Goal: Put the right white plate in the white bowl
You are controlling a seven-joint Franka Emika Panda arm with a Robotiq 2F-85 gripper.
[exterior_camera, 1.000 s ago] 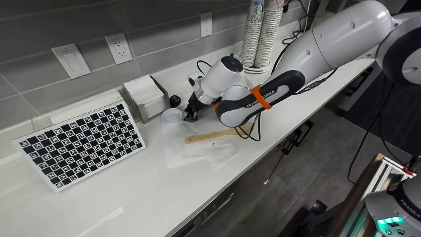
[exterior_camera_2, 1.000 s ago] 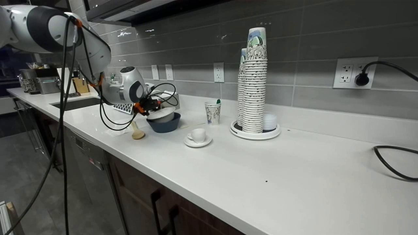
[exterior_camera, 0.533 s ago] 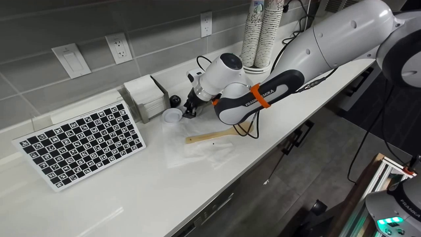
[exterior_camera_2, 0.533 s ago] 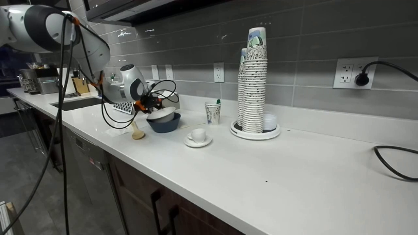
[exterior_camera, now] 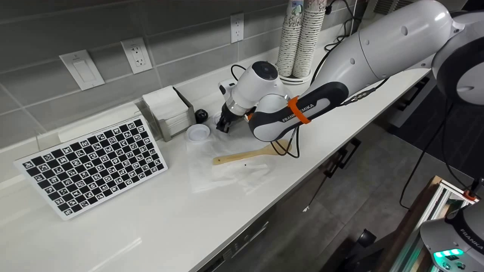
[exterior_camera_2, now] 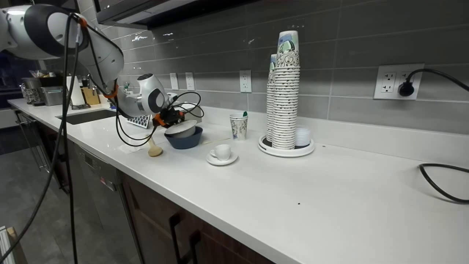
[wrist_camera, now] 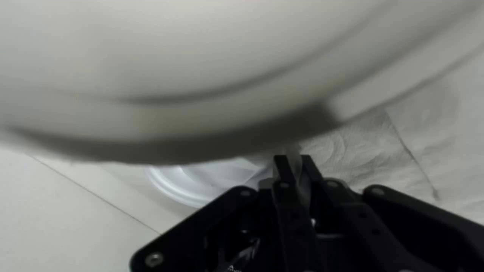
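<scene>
While its jaws stood narrow, the gripper [wrist_camera: 294, 160] was found holding the right white plate [exterior_camera: 216, 118] near another white dish [exterior_camera: 197, 133].

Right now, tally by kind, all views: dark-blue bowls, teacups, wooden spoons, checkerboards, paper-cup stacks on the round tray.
Dark-blue bowl: 1
Teacup: 1
Wooden spoon: 1
Checkerboard: 1
Paper-cup stacks: 2
Total: 6
</scene>
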